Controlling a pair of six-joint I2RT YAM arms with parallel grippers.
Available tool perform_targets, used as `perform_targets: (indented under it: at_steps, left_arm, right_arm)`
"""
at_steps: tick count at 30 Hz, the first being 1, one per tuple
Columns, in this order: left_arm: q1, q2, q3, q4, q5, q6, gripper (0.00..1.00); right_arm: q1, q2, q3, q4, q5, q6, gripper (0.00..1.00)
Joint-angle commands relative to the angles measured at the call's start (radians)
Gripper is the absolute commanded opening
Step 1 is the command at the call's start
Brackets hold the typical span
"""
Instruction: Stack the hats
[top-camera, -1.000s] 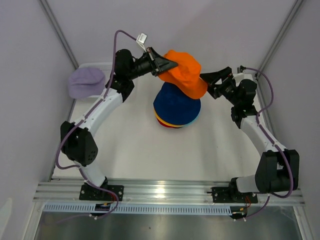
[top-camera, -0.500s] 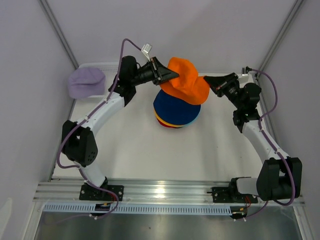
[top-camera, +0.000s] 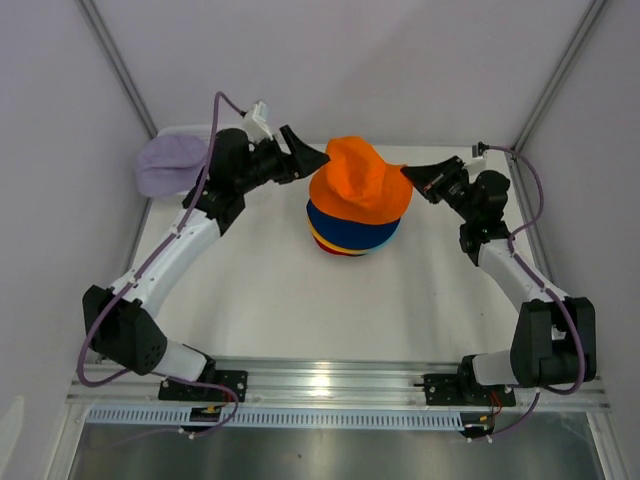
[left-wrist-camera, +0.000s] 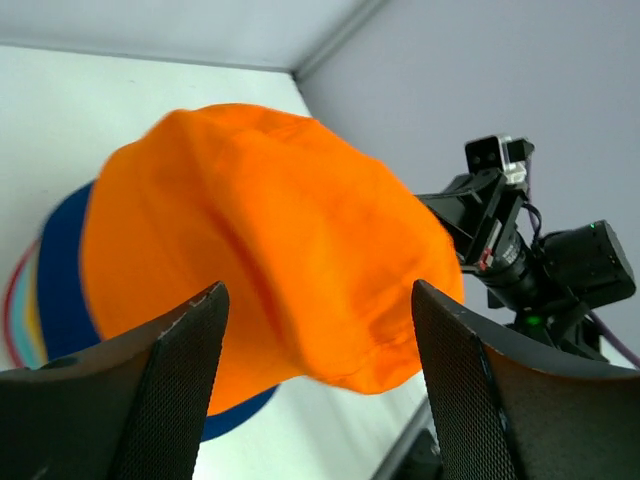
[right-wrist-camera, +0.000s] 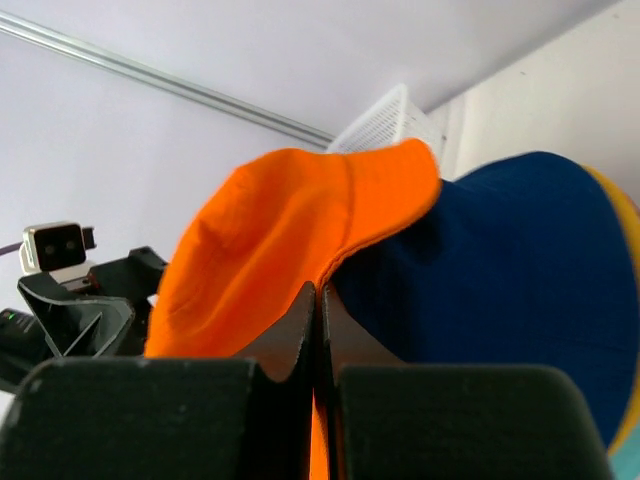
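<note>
**Two grippers at the orange hat, one closed on its brim**

Only the right wrist view shows the grip itself. There the right gripper has its jaws pressed together on the brim of the orange hat, and orange fabric is pinched between them.

The left wrist view gives the other side. The left gripper stands wide and holds nothing, with the orange hat just in front of it.

The top camera shows where the hat is. It is held crown up over the navy blue hat, at the top of the stack in the middle of the table. Under the navy brim, thin edges of the yellow hat and the red hat show. The teal hat is visible only as a strip.

A white lattice basket stands at the far left corner. The lavender hat is there, but I cannot tell whether it lies inside or on top.

The table is white, the walls are pale violet-grey, and an aluminium rail runs along the near edge.
</note>
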Motion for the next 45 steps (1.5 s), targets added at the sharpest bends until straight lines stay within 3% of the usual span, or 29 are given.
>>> perform_targets:
  at_steps: [1, 6, 14, 20, 35, 45]
  left_arm:
    - [0.053, -0.057, -0.137, 0.051, -0.105, 0.008, 0.77]
    - [0.076, -0.085, -0.376, 0.272, -0.128, -0.141, 0.79]
    - [0.075, 0.021, -0.467, 0.545, -0.036, -0.29, 0.74]
    - [0.075, 0.08, -0.478, 0.677, 0.003, -0.364, 0.63]
    - [0.075, 0.099, -0.421, 0.496, -0.056, -0.218, 0.68]
    - [0.119, 0.16, -0.395, 0.578, 0.016, -0.195, 0.72]
  right_arm:
    - [0.005, 0.062, -0.011, 0.086, -0.058, -0.061, 0.0]
    - [0.007, 0.128, -0.049, 0.16, -0.06, -0.074, 0.0]
    - [0.008, 0.141, -0.065, 0.175, -0.054, -0.075, 0.0]
    - [0.01, 0.127, -0.063, 0.143, -0.034, -0.101, 0.0]
    - [0.002, 0.268, -0.046, 0.121, -0.038, -0.144, 0.0]
    - [0.004, 0.322, -0.012, 0.108, -0.078, -0.17, 0.04]
